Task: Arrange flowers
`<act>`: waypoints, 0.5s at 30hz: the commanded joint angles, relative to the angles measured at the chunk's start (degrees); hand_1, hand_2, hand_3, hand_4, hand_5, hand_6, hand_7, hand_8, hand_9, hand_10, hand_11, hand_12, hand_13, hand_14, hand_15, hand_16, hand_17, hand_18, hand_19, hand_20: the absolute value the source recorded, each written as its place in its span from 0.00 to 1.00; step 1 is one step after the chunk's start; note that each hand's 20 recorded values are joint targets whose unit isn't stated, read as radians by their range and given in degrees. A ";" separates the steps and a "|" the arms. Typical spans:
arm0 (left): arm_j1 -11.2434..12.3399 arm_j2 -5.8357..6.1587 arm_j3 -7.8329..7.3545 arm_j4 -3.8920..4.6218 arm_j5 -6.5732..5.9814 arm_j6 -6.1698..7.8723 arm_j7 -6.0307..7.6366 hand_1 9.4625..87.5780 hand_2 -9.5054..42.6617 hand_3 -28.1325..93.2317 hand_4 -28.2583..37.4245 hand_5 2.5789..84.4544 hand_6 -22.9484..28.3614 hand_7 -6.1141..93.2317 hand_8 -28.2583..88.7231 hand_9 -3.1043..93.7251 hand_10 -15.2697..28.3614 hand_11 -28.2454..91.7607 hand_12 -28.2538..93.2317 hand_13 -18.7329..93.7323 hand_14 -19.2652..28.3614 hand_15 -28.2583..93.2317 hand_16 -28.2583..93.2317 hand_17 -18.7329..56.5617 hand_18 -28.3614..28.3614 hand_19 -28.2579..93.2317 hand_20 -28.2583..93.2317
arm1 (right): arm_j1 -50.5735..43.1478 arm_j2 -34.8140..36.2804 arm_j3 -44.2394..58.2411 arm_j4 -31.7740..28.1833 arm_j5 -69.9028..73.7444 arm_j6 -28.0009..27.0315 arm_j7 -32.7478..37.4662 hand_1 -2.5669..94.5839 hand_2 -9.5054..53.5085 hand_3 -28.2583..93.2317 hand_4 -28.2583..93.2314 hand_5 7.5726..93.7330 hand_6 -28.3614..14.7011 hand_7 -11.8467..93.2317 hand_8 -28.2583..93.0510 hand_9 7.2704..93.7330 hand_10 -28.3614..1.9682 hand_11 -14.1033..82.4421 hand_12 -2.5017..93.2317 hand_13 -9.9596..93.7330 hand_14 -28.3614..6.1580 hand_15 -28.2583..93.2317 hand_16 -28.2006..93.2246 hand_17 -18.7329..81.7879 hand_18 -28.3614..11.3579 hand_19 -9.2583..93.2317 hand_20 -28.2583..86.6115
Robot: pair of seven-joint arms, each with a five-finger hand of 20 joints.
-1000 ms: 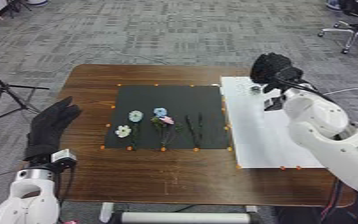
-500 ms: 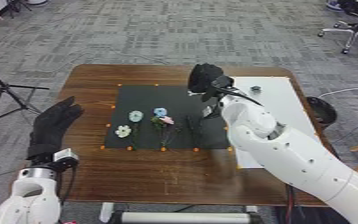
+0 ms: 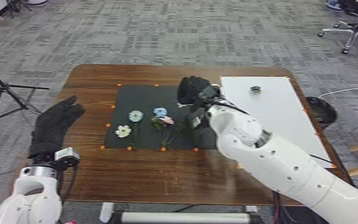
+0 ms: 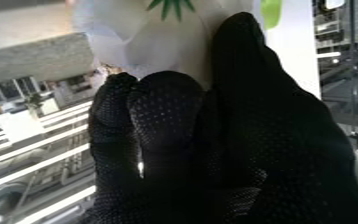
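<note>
White flower with green sepals (image 4: 158, 45) pinched between thumb and fingers of my right hand (image 3: 193, 91), over far right part of black rectangular mat (image 3: 146, 100). Left hand (image 3: 56, 122) relaxed, open.

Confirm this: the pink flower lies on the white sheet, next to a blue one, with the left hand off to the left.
Wrong surface: the head view shows the pink flower on the black mat, not the white sheet. It does lie next to a blue one, with the left hand off to the left.
</note>
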 commanded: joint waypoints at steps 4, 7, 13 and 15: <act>-0.24 -0.28 0.17 0.18 0.18 -0.91 0.02 0.21 0.21 0.80 0.00 0.52 0.52 0.19 0.18 0.52 0.67 0.41 0.34 0.49 0.79 0.42 0.24 0.32 0.75 0.33 0.39 | -0.41 0.27 0.53 1.99 -1.87 -1.89 -0.37 0.67 0.00 0.70 0.09 0.82 0.71 0.28 0.27 0.86 0.61 0.17 0.32 0.84 0.60 0.77 0.51 0.54 0.17 0.77 0.75; -0.41 -0.24 0.33 0.28 0.12 -0.75 0.07 0.21 0.21 0.80 0.00 0.52 0.52 0.19 0.18 0.52 0.67 0.41 0.34 0.49 0.79 0.43 0.24 0.32 0.75 0.33 0.39 | -0.36 0.11 1.07 2.16 -2.32 -2.11 -0.63 0.66 0.00 0.70 0.09 0.81 0.71 0.28 0.27 0.85 0.61 0.18 0.32 0.84 0.60 0.77 0.51 0.54 0.17 0.77 0.75; -0.45 -0.30 0.37 0.17 0.33 -0.93 -0.05 0.21 0.21 0.80 0.00 0.52 0.52 0.19 0.18 0.52 0.68 0.41 0.34 0.49 0.80 0.42 0.24 0.32 0.75 0.33 0.39 | 0.39 0.90 1.38 1.70 -2.10 -4.11 -0.91 0.65 0.00 0.71 0.10 0.78 0.70 0.28 0.27 0.81 0.60 0.20 0.29 0.83 0.59 0.76 0.51 0.53 0.17 0.77 0.74; -0.42 -0.32 0.25 0.19 0.58 -0.95 -0.14 0.21 0.21 0.80 0.01 0.52 0.52 0.19 0.18 0.52 0.68 0.41 0.34 0.49 0.79 0.42 0.24 0.32 0.75 0.33 0.39 | 0.67 1.35 1.18 1.53 -1.89 -4.16 -0.86 0.64 0.00 0.71 0.09 0.75 0.69 0.28 0.27 0.75 0.58 0.24 0.25 0.81 0.58 0.76 0.51 0.52 0.18 0.75 0.74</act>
